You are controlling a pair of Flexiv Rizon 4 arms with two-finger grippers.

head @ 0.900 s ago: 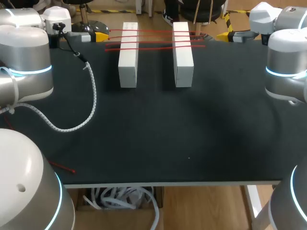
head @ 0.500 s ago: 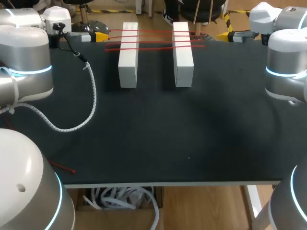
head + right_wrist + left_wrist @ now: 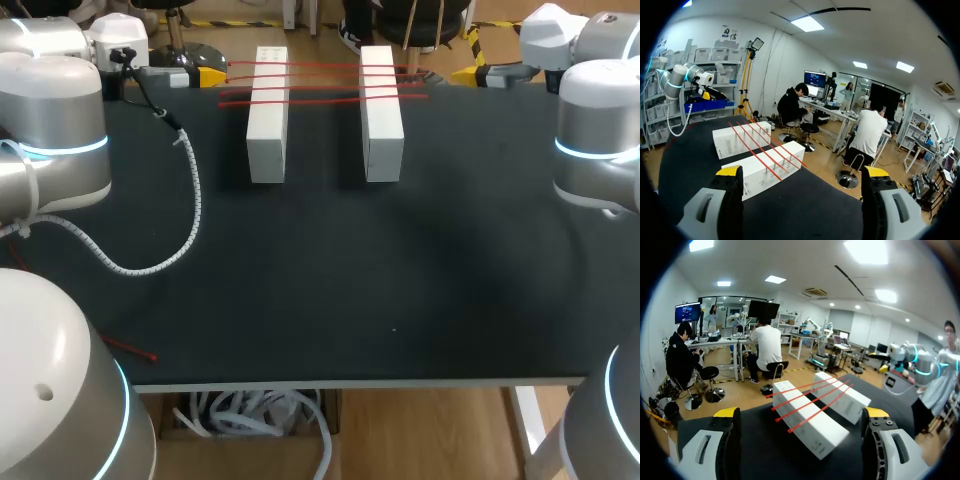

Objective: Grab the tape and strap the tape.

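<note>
Work surface: one table (image 3: 400,290) with a rectangular matte black top that spans nearly the full width of the head view. The front edge (image 3: 350,382) is a thin pale strip (lighter than the top). A white leg (image 3: 527,425) shows below the front right corner. Lighting is diffuse; the top carries faint grey sheen patches. In both wrist views the top reads uniformly dark.

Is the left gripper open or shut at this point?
Open. In the left wrist view the left gripper has its fingers wide apart, touching nothing; the red tapes lie ahead, across the two white boxes.
</note>
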